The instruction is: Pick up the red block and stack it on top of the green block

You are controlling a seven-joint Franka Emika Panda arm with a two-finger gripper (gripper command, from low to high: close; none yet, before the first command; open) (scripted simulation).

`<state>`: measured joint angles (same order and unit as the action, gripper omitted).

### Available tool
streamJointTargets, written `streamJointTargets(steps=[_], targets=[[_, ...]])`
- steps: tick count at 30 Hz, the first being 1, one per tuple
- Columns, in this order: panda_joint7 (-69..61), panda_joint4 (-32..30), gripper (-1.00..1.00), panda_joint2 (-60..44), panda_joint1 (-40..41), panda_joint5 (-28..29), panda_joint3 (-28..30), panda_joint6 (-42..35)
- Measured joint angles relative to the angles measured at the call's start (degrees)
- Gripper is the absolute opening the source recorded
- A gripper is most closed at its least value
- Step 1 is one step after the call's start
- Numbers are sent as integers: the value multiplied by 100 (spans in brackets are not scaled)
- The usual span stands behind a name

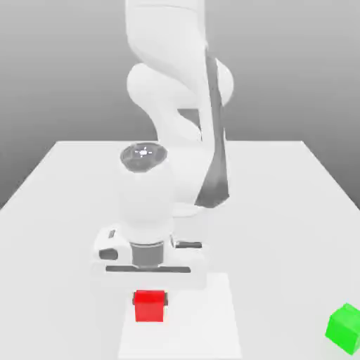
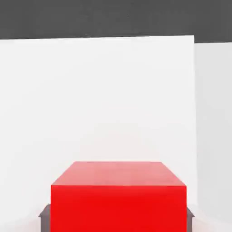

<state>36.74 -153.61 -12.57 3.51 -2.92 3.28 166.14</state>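
Small matte red cube [image 1: 149,306] resting on white table [image 1: 63,183], enclosed by two-finger gripper [image 1: 149,304], fingers closed against its sides, small matte green cube [image 1: 345,328] positioned well apart toward the exterior view's right.

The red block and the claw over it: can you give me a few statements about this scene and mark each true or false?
1. The claw is shut on the red block. True.
2. The green block sits on top of the red block. False: it rests on the table, far towards the exterior view's right.
3. The red block is beneath the robot's hand. True.
4. The two blocks touch. False: they lie well apart.
5. The red block is already stacked. False: not yet.
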Motion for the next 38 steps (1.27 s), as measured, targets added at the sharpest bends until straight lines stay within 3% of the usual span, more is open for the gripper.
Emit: streamJointTargets(steps=[5, 25, 30, 34, 35, 38], targets=[[331, -47, -100, 786, -146, 250, 46, -760], [4302, 1779, -100, -80, -2207, 668, -902, -1897], [5226, 2229, -100, -168, -2700, 636, -1114, -2102], [5515, 2349, -100, -806, -2877, 786, -1034, -1547], [5548, 2359, 100, -952, -2905, 824, -1006, -1414], [5548, 2359, 100, -952, -2905, 824, -1006, -1414]])
